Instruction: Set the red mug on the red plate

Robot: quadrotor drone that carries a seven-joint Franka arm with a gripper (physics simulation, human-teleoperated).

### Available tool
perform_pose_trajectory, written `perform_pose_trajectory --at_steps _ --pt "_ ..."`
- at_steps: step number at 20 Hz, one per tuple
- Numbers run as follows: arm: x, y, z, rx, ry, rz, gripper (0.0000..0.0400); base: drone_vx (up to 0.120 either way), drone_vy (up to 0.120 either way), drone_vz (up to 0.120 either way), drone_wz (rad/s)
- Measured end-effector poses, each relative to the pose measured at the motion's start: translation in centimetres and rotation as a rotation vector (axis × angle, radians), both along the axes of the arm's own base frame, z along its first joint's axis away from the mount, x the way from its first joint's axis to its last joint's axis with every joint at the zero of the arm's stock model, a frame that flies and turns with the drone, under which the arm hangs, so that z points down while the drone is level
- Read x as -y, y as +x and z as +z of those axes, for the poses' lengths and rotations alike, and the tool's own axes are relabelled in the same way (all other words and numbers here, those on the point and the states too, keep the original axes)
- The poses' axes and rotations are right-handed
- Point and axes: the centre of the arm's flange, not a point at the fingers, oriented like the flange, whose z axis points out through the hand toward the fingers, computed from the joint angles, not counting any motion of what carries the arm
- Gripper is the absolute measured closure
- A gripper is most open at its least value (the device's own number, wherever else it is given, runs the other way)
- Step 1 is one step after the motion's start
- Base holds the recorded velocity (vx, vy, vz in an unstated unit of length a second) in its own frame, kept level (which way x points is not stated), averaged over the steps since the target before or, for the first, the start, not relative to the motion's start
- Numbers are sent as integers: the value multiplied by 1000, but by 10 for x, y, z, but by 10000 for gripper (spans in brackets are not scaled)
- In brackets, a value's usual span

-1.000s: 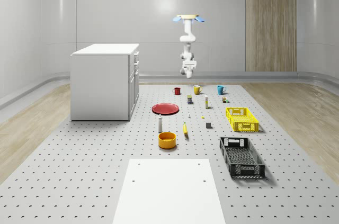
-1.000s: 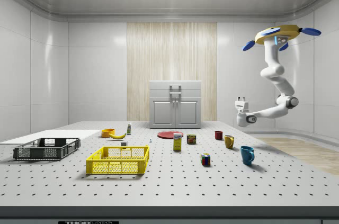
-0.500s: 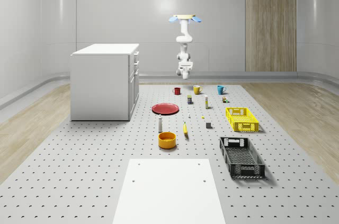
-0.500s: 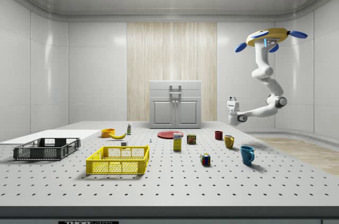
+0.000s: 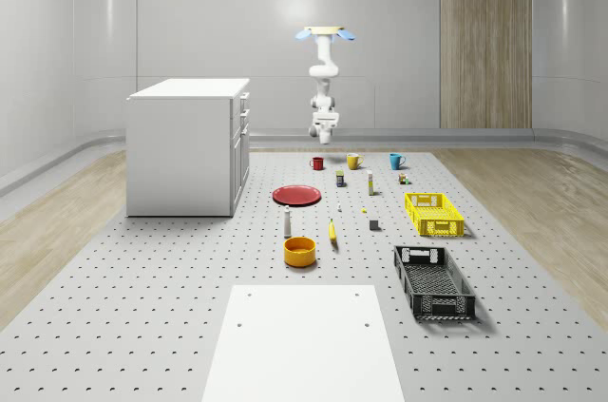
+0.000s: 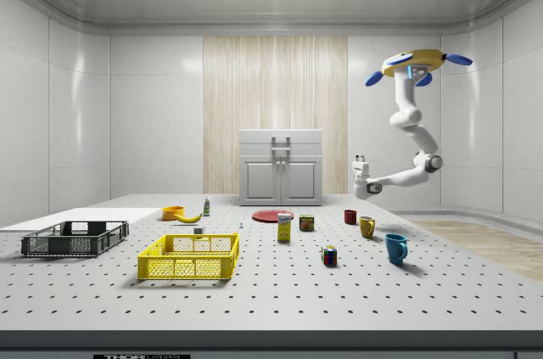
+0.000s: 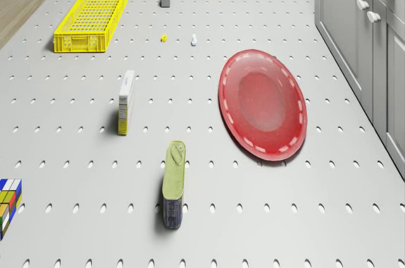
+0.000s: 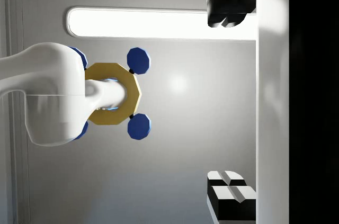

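Observation:
The red mug (image 5: 317, 162) (image 6: 349, 216) stands upright near the table's far end. The red plate (image 5: 297, 195) (image 6: 272, 215) (image 7: 262, 106) lies flat nearer the middle, in front of the white cabinet (image 5: 187, 145). The drone (image 5: 323, 33) (image 6: 413, 62) hovers high over the far end of the table. Its arm hangs down and bends forward. My gripper (image 5: 324, 122) (image 6: 360, 158) (image 8: 230, 102) is well above the mug, almost straight over it, and points upward. In the wrist view its fingers (image 8: 228, 1) stand wide apart, open and holding nothing.
A yellow mug (image 5: 353, 162) and a blue mug (image 5: 396, 161) stand beside the red one. Around the plate lie a can (image 7: 174, 182), a small box (image 7: 126, 101) and a Rubik's cube (image 7: 7, 201). Closer in are a yellow crate (image 5: 433, 214), black crate (image 5: 433, 280), orange bowl (image 5: 299, 251) and banana (image 5: 332, 231).
Drone and arm have drifted towards the whole-scene view's left and the side view's left, bringing the gripper from beyond the mugs to almost over the red mug. The objects have not moved.

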Motion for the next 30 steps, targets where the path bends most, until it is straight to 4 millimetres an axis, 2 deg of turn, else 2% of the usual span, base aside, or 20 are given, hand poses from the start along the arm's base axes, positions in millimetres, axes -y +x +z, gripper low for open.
perform_pose_trajectory --at_steps 10,13,16,20,22,24,27,30 --pt "-15 -1 -2 7 -148 -4 0 120 -120 0 0" --pt "-26 -1 -5 9 -267 -7 0 120 -40 0 0" --pt "-44 -1 -12 11 -460 -12 0 120 0 -40 0" --pt "-76 0 -40 12 -890 -24 0 120 0 -120 0" --pt "-90 1 -66 11 -1190 -32 0 120 0 -120 0" --pt "-95 2 -100 10 -1529 -42 0 120 0 -120 0" --pt "-83 3 -148 6 -2035 -58 0 120 0 -120 0" --pt "-57 4 -178 3 -2438 -70 0 120 0 -120 0"
